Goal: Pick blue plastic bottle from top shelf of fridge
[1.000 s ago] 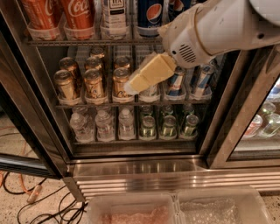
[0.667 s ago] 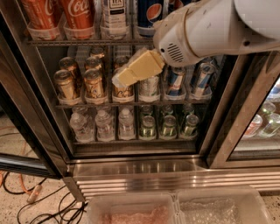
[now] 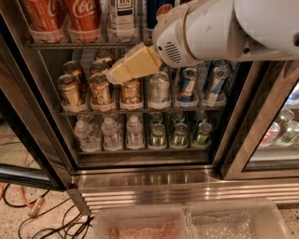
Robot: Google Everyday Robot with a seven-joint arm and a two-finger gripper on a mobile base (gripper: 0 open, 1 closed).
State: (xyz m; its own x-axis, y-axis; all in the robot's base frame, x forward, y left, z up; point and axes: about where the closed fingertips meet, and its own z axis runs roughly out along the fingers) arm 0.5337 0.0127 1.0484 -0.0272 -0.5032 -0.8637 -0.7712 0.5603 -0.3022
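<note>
The fridge [image 3: 140, 179] stands open in front of me. On its top shelf [image 3: 70, 45] a plastic bottle [image 3: 122, 18] with a white label stands third from the left, between a red Coca-Cola bottle [image 3: 84, 14] and a dark blue Pepsi bottle [image 3: 156, 11]. Only its lower part shows. My gripper [image 3: 113, 74], cream-coloured on a white arm [image 3: 210, 28], points left and down. It hangs just below the top shelf, under the white-labelled bottle and the Pepsi bottle and in front of the can rack. It holds nothing.
Gold cans [image 3: 70, 91], a silver can [image 3: 159, 88] and blue-silver cans [image 3: 187, 84] fill the middle rack. Small water bottles [image 3: 110, 133] and green bottles [image 3: 180, 133] fill the lower one. The door frame [image 3: 18, 140] is left, a second cooler [image 3: 280, 126] right, cables [image 3: 28, 205] and plastic trays [image 3: 140, 224] below.
The gripper and arm have moved left and up, from in front of the middle rack's right cans to just under the top shelf below the white-labelled bottle and the Pepsi bottle.
</note>
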